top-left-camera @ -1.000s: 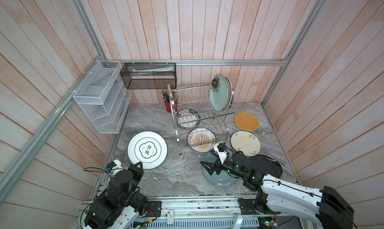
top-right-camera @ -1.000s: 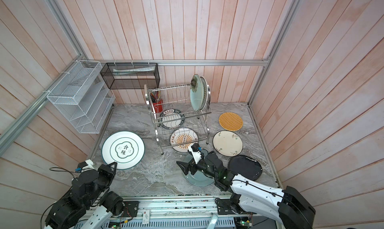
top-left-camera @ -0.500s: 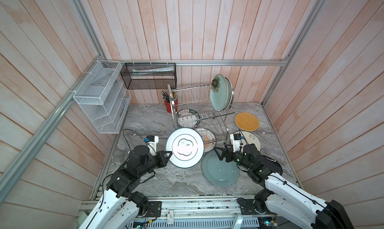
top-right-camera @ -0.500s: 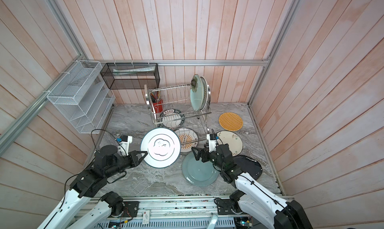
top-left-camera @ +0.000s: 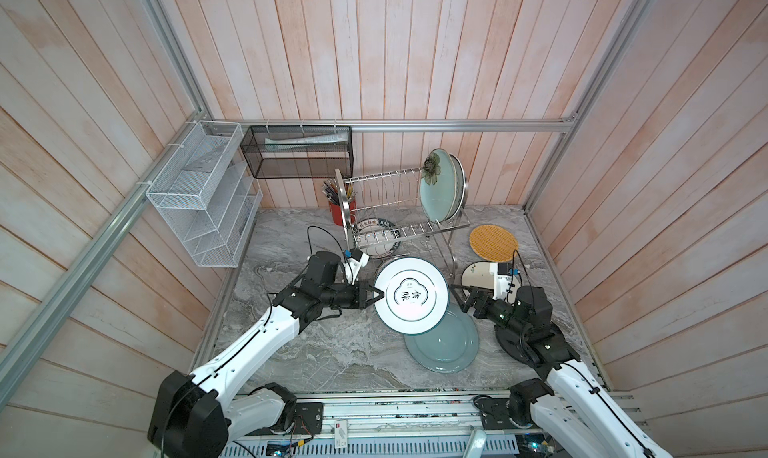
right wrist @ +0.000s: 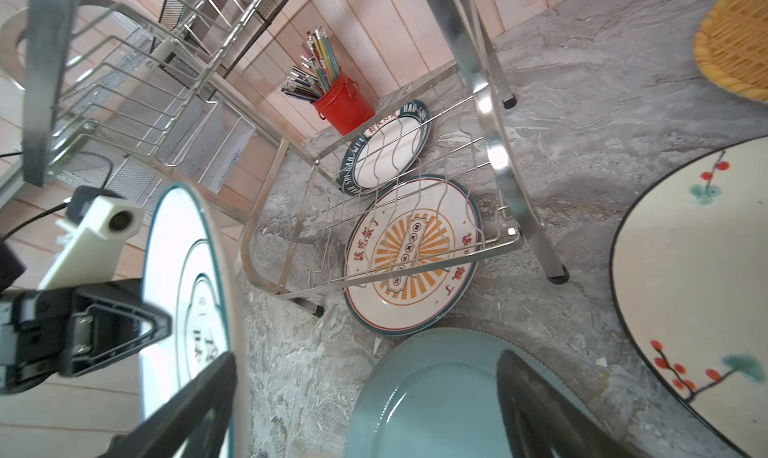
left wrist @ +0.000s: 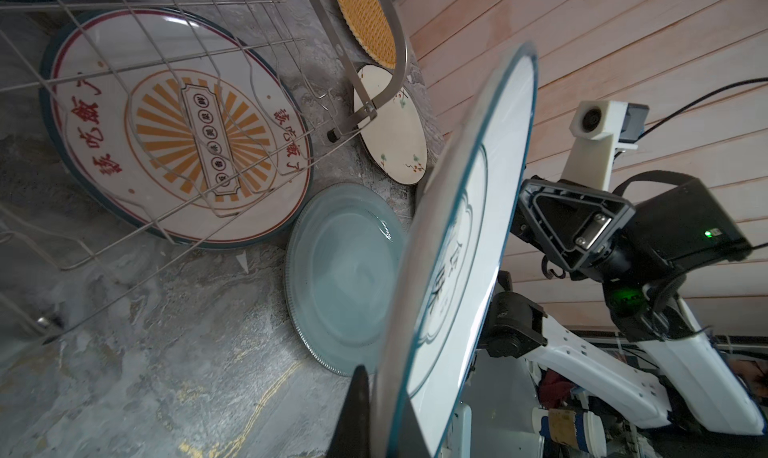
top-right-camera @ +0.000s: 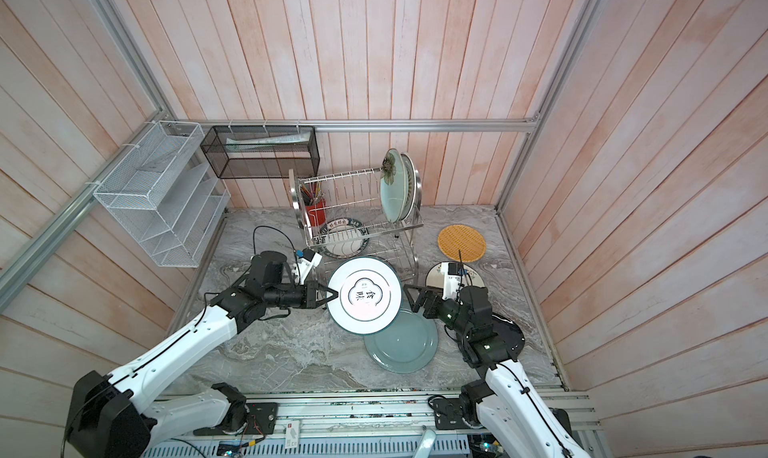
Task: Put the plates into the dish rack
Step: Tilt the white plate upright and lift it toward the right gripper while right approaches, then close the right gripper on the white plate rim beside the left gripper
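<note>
My left gripper point(top-left-camera: 376, 296) point(left wrist: 380, 418) is shut on the rim of a white green-rimmed plate point(top-left-camera: 411, 296) point(top-right-camera: 365, 296) point(left wrist: 469, 227), held tilted on edge above the table before the dish rack point(top-left-camera: 399, 211). My right gripper point(top-left-camera: 459, 298) point(right wrist: 365, 406) stands open at the plate's opposite rim, one finger beside it, above a blue-grey plate point(top-left-camera: 446, 344) lying flat. Two pale plates point(top-left-camera: 436, 190) stand in the rack's upper tier. A sunburst plate point(right wrist: 411, 256) and a dark-rimmed plate point(top-left-camera: 376, 244) lie under the rack.
A yellow woven disc point(top-left-camera: 493, 241) and a cream floral plate point(top-left-camera: 478, 273) lie right of the rack; a black plate point(top-left-camera: 509, 348) sits under my right arm. A red pencil pot point(top-left-camera: 343, 211), white mesh organiser point(top-left-camera: 203, 211) and black mesh basket point(top-left-camera: 297, 153) line the back left.
The white plate was already held raised in my left gripper at the left a second ago; my left gripper now holds it before the rack. My right gripper has drawn back off the blue-grey plate to the held plate's rim.
</note>
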Robot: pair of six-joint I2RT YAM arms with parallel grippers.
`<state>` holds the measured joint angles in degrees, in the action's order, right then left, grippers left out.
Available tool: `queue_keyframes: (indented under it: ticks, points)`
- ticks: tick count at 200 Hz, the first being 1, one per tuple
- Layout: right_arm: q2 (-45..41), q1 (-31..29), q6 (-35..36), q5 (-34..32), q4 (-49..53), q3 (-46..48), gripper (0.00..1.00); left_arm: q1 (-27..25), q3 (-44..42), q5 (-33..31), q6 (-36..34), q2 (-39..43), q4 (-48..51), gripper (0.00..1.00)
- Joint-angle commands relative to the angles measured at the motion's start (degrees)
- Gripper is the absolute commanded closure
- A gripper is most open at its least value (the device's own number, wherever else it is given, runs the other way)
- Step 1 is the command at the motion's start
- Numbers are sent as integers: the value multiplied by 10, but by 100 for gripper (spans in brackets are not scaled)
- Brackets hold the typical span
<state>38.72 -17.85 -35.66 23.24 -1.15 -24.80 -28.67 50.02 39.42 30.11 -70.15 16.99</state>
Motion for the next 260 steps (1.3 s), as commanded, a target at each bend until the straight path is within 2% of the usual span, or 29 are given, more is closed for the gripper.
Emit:
queue_keyframes:
  ticks: [1, 35, 60, 92, 121, 136, 163, 212, 239, 254, 260]
  points:
    - [-3, -1, -7, 79, -11, -13, 3, 4, 19, 60, -28, -25, -59, 100]
    - [8, -32, -29, 97, -54, -4, 5, 32, -31, 114, 21, -37, -132, 100]
    - [41, -75, -38, 69, -72, -4, 10, 34, -35, 105, 14, -27, -123, 100]
    - [75, -112, -60, 53, -101, -10, 25, 34, -35, 98, 9, -25, -115, 100]
    - [76, -122, -129, 37, -158, 19, 50, 34, -37, 96, 8, -24, -113, 100]
    - [57, -137, -148, 17, -179, 35, 54, 35, -35, 93, 7, -25, -111, 100]
    - [19, -167, -142, -38, -154, 40, 61, 35, -36, 96, 7, -30, -112, 100]
    - [-5, -170, -148, -52, -145, 55, 76, 35, -37, 100, 10, -29, -115, 100]
    - [1, -172, -151, -54, -154, 55, 88, 36, -37, 103, 13, -30, -118, 100]
    - [5, -174, -153, -58, -156, 51, 99, 36, -38, 104, 13, -28, -117, 100]
    - [6, -175, -153, -59, -156, 50, 100, 36, -38, 105, 13, -27, -118, 100]
